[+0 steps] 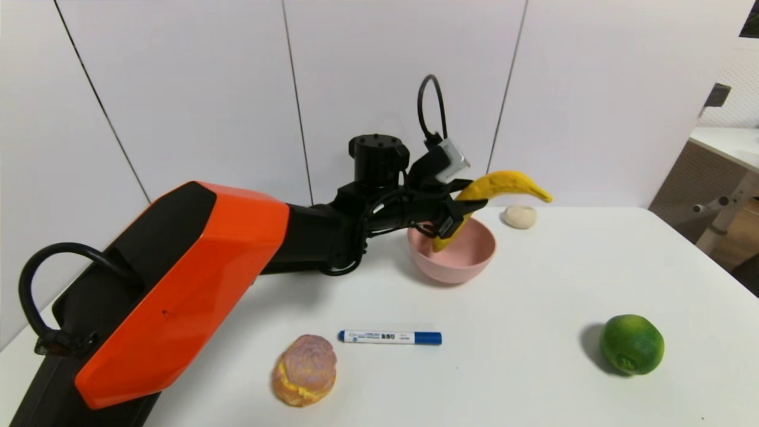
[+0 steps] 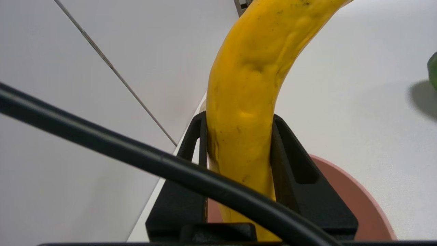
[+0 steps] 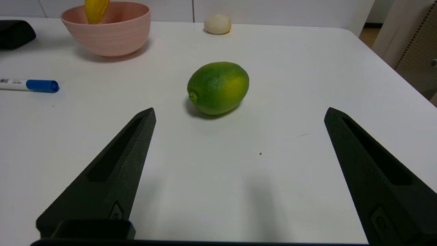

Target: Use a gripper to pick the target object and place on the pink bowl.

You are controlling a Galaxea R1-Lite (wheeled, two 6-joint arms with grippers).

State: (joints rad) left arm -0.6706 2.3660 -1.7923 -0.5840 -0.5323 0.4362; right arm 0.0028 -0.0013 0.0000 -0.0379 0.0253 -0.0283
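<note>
The left tool is clamped around the banana, its fingers pressed to both sides; a black cable crosses the left wrist view and hides part of the grip. The banana, smooth yellow with small dents and dark specks, slants over the pink bowl, its lower end inside the rim. Whether that end touches the bowl's inner wall I cannot tell. The bowl, matte and round, stands near the counter's back edge, partly covered by the tool. Just beside it lies a pale, rounded lump. Nearer the front edge are a blue-capped marker and a rough, crusty bun. The glossy lime sits well apart, toward the right edge, with bare counter between it and the bowl. The right tool is parked, open, over the counter's front right part.
</note>
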